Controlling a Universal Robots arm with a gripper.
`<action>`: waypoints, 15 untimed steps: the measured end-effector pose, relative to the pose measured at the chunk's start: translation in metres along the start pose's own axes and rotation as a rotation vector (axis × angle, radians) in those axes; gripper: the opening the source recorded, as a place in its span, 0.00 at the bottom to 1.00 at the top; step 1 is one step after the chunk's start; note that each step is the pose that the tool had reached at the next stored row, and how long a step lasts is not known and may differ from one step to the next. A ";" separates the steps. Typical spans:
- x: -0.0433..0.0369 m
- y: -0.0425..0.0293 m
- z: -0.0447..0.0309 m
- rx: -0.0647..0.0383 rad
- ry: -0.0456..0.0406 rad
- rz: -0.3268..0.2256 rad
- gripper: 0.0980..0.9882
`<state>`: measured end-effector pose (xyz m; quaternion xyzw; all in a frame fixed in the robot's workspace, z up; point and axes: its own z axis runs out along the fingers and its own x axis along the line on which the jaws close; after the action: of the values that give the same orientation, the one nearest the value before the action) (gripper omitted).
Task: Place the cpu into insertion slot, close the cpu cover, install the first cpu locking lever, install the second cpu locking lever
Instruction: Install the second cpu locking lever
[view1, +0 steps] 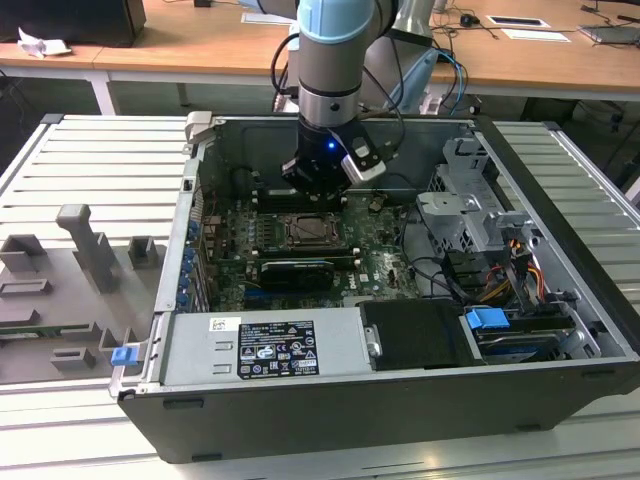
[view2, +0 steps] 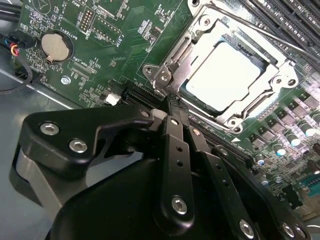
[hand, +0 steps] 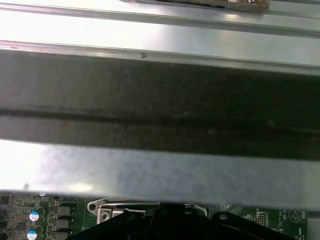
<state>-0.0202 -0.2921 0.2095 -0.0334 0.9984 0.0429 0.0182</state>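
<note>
Computer case (view1: 330, 400), open on its side, is lying on a slatted metal table (view1: 90, 170), with the green motherboard (view1: 230, 270) sitting flat inside it. The arm (view1: 335, 60) is reaching down into the case, and the gripper (view1: 318, 182) is hanging just above the board at the far edge of the insertion slot (view1: 312, 232).

In the second wrist view, the cpu (view2: 227, 77) is lying in the insertion slot (view2: 200, 37) with its dull silver top facing up. The cpu cover (view2: 187, 52) is lying flat around the chip, framing it on all sides. The gripper (view2: 176, 107) is showing its 2 black fingers (view2: 172, 130) pressed close together with nothing between them, their tips sitting right at the near corner of the slot's metal rim. A round coin battery (view2: 54, 46) is sitting on the board well apart from the slot.

In the first wrist view, the case wall (hand: 160, 100) is looming close to the camera.
</note>
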 end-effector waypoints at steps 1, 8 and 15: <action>0.0000 -0.0009 -0.0002 0.000 0.0001 0.000 0.01; 0.0003 -0.0052 -0.0005 0.000 0.0000 0.000 0.01; 0.0002 -0.0049 -0.0048 0.000 0.0000 0.000 0.01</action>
<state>-0.0202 -0.2973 0.2139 -0.0334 0.9984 0.0430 0.0182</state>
